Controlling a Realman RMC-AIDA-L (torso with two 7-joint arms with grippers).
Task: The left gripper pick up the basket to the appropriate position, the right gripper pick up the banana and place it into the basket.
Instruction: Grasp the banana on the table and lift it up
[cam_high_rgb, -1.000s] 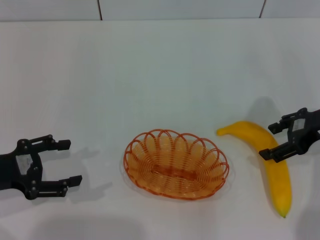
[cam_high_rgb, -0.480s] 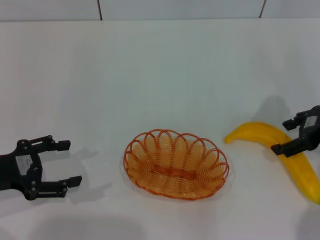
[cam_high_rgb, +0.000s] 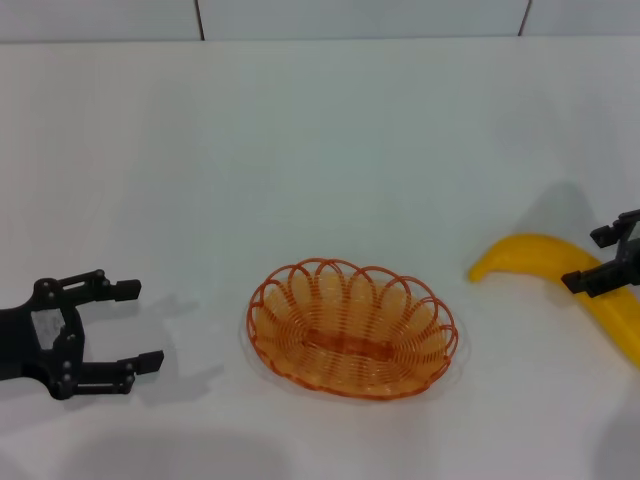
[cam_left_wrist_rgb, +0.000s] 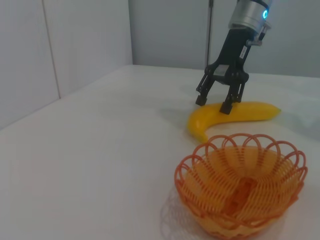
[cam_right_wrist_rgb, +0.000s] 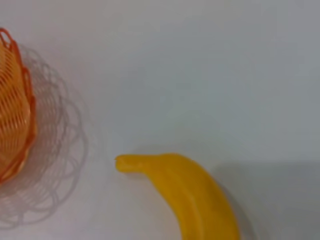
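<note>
Bright, even light, soft shadows

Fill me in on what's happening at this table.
The right gripper has its fingers straddling the banana, which sits far to the robot's right, partly past the edge of the head view. Whether the fingers have closed on it cannot be told. The basket sits empty on the white table, untouched. The left gripper waits open to the basket's left, apart from it.
</note>
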